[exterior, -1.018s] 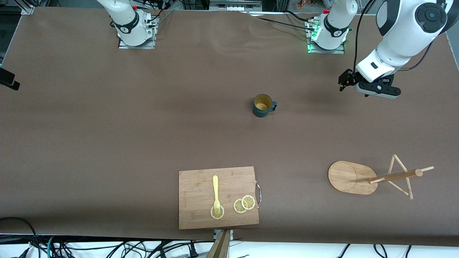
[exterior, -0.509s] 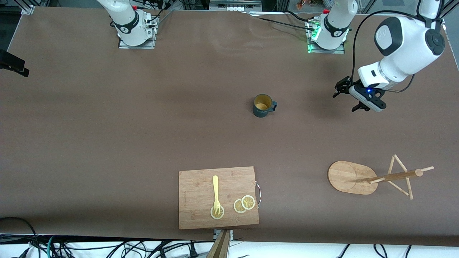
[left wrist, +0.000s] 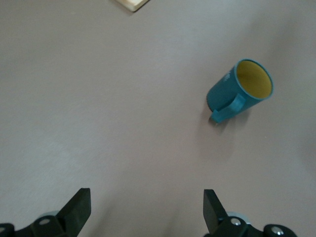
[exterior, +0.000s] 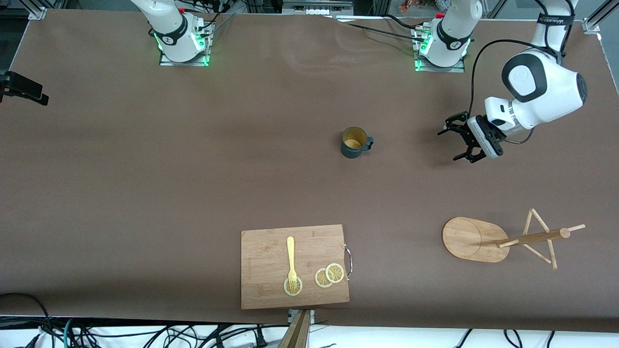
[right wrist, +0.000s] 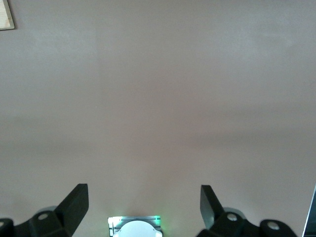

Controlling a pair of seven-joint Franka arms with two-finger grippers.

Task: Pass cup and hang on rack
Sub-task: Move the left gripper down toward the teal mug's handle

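The cup, dark teal with a yellow-tan inside, stands upright mid-table, handle toward my left arm's end. The rack stands nearer the front camera. My left gripper hovers beside the cup, fingers spread, holding nothing. My right gripper, largely cut off, is spread too.

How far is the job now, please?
Nothing is done: the cup stands on the table, untouched. In hand: the left gripper, open, points at the cup; the right gripper, open, waits. Left: grasp, pass, hang on the rack, which stands upright.
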